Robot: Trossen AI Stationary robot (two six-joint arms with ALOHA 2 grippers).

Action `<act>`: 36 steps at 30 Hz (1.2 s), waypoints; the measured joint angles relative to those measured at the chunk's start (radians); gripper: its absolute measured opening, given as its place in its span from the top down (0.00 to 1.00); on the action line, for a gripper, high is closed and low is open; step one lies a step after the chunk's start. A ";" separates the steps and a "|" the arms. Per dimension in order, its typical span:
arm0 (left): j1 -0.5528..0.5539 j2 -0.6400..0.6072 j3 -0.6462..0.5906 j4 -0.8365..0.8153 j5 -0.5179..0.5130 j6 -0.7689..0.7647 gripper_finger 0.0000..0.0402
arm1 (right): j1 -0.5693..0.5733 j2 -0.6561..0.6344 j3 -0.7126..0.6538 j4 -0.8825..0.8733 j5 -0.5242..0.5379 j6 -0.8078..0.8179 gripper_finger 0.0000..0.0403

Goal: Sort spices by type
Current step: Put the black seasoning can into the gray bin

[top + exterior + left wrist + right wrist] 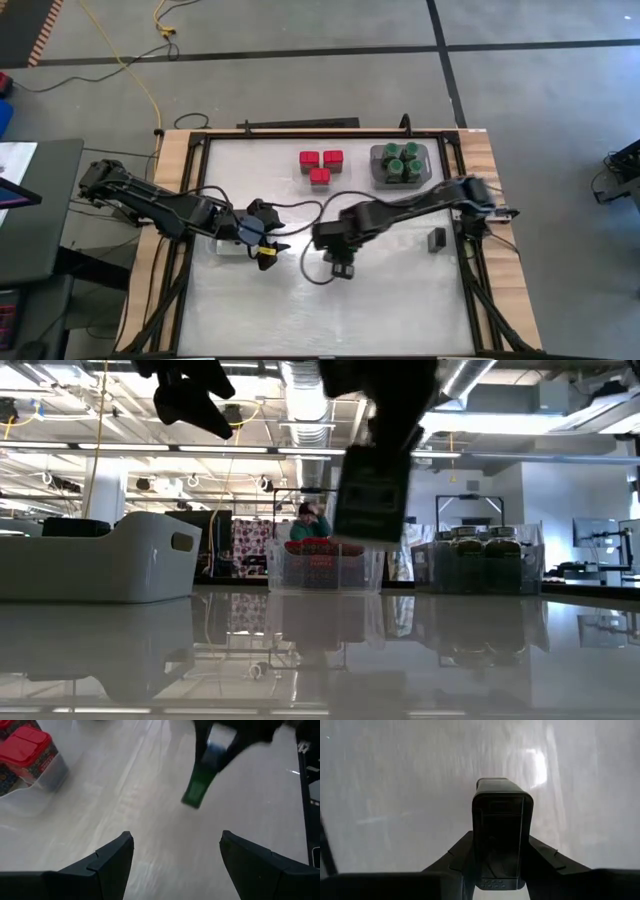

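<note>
A: Left side of the counter (pixel 400 300), item one?
B: One grey tray (pixel 100 555), under the left arm, left of centre. Just right of it, the left pincer (pixel 268 245), released, fingers (pixel 107 862) spread wide, nothing between them, hanging above the counter.

A: Next to the right?
B: Right pincer (pixel 342 268), near the counter's middle, slightly nearer than the left one. Clenched on one dark grey tin (pixel 502 832), held clear of the surface; the low view shows the tin tilted in the air.

A: Far part of the counter?
B: Three red square blocks (pixel 321 165), grouped in a clear tray (pixel 322 572), far centre. Right of them, a cluster of green-lidded jars (pixel 400 163) in a grey tray (pixel 428 165), touching one another; exact count hard to tell.

A: Anything at the right edge?
B: One more dark grey tin (pixel 437 240), standing alone on the counter, near the right arm, well apart from the jars.

A: Beyond the counter?
B: One person, seen in the low view behind the red blocks.
</note>
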 joint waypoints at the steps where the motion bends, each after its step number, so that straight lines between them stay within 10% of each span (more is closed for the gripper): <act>1: 0.000 0.000 0.000 -0.003 0.000 0.001 0.29 | -0.002 0.031 0.030 -0.013 -0.001 -0.009 0.64; 8: -0.010 0.000 0.001 -0.103 0.030 0.003 0.29 | -0.004 0.178 0.152 -0.054 -0.003 -0.035 0.64; 17: -0.010 0.000 0.001 -0.182 0.034 0.030 0.29 | 0.011 0.206 0.187 -0.031 -0.003 -0.012 0.32; 29: 0.033 0.000 0.001 -0.119 0.054 0.040 0.29 | 0.094 -0.023 0.158 -0.214 0.199 0.128 0.30; 36: 0.057 0.050 0.001 0.060 0.109 0.107 0.30 | 0.218 -0.247 -0.138 -0.097 0.294 0.364 0.30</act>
